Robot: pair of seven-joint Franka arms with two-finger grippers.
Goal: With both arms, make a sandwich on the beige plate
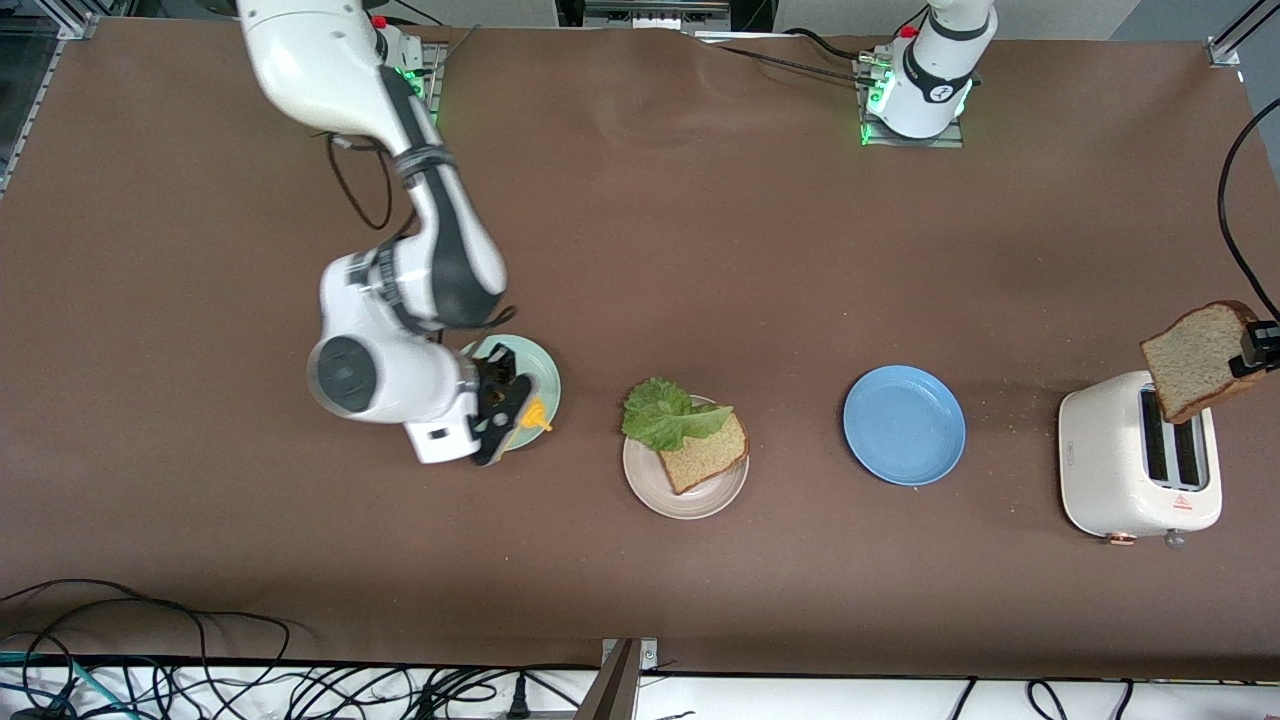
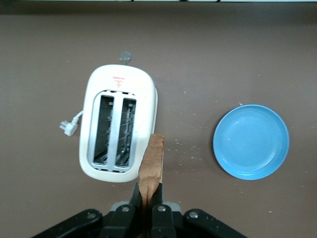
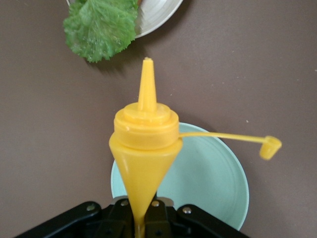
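Note:
The beige plate [image 1: 680,502] sits mid-table with one slice of speckled brown bread [image 1: 708,452] on it and a ruffled lettuce leaf [image 1: 662,413] lying half over the slice and the rim. My left gripper [image 1: 1252,347] is shut on the crust of a second bread slice [image 1: 1197,360], held on edge over the toaster [image 1: 1140,465]. In the left wrist view that slice [image 2: 152,161] stands between the shut jaws of the left gripper [image 2: 147,197]. My right gripper [image 1: 500,405] is shut on a yellow squeeze bottle [image 3: 146,134] over the mint-green plate [image 1: 545,372], cap flipped open.
An empty blue plate [image 1: 904,425] lies between the beige plate and the white two-slot toaster [image 2: 119,130] at the left arm's end. Cables run along the table edge nearest the front camera.

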